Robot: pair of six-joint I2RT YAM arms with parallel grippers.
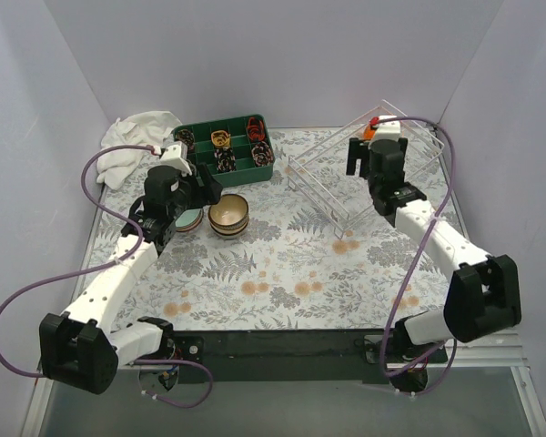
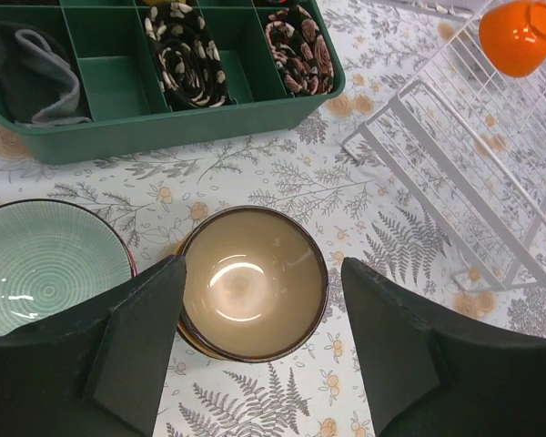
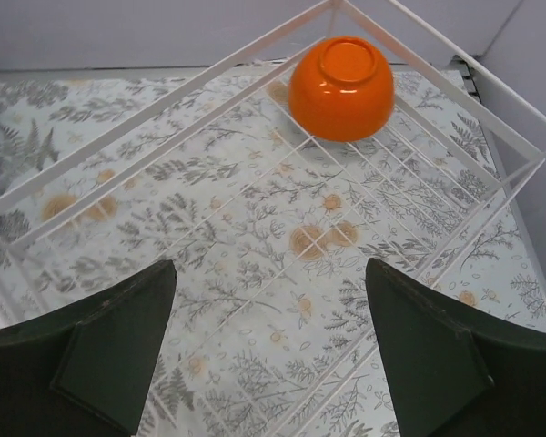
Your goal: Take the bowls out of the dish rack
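Table [image 1: 282, 273] carries the rack [image 1: 328, 196] at far right, orange bowl [image 3: 342, 86] upside down at its far end. Tan bowl [image 2: 253, 282] and green bowl [image 2: 36, 264] sit side by side on the table. Left fingers [image 2: 136, 337] spread wide over the tan bowl; right fingers [image 3: 109, 337] released above the rack.

Top external: high, behind the arm bases [image 1: 155, 341], tilted down over the whole floral-print table [image 1: 282, 273]. Left wrist: close, steeply downward onto a tan glazed bowl [image 2: 252, 282], centre frame. Right wrist: close, angled down into the white wire dish rack [image 3: 164, 105]. Both wrist views share the rack and its small orange bowl [image 3: 342, 86], upper right for left wrist.
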